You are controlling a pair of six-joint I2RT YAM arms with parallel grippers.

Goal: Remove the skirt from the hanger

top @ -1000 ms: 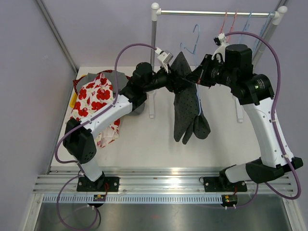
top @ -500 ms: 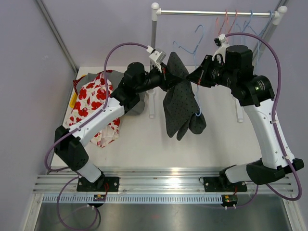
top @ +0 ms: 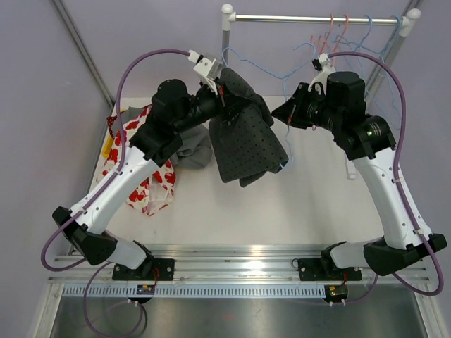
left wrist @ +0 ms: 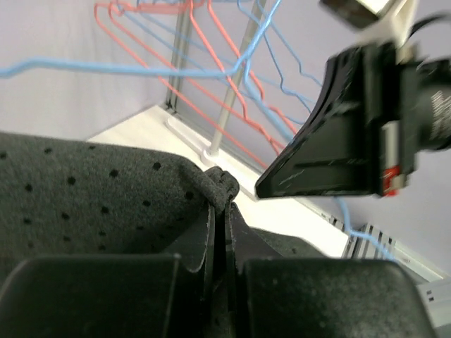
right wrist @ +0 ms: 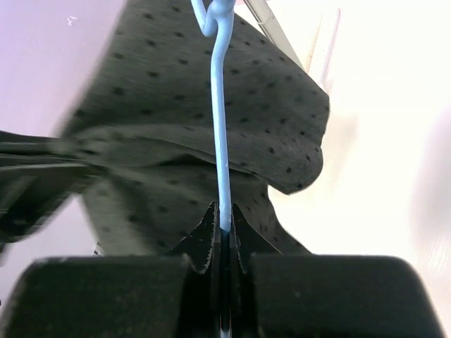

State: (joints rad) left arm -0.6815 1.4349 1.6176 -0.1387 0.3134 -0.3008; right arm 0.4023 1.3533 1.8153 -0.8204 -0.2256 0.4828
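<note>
- Your left fingers are pressed together on a bunched fold of the skirt, raised above the far middle of the counter.
- The skirt is dark grey with small black dots. It hangs down from that grip toward the counter.
- Your right fingers are clamped on the thin blue wire of the hanger, just right of the skirt.
- In the right wrist view the wire runs up from the fingers across the front of the skirt. You cannot tell whether it is hooked in the cloth.
- At the far side, a rail carries red and blue spare hangers near its right end.
- A red-flowered cloth lies heaped on the left of the counter.
</note>
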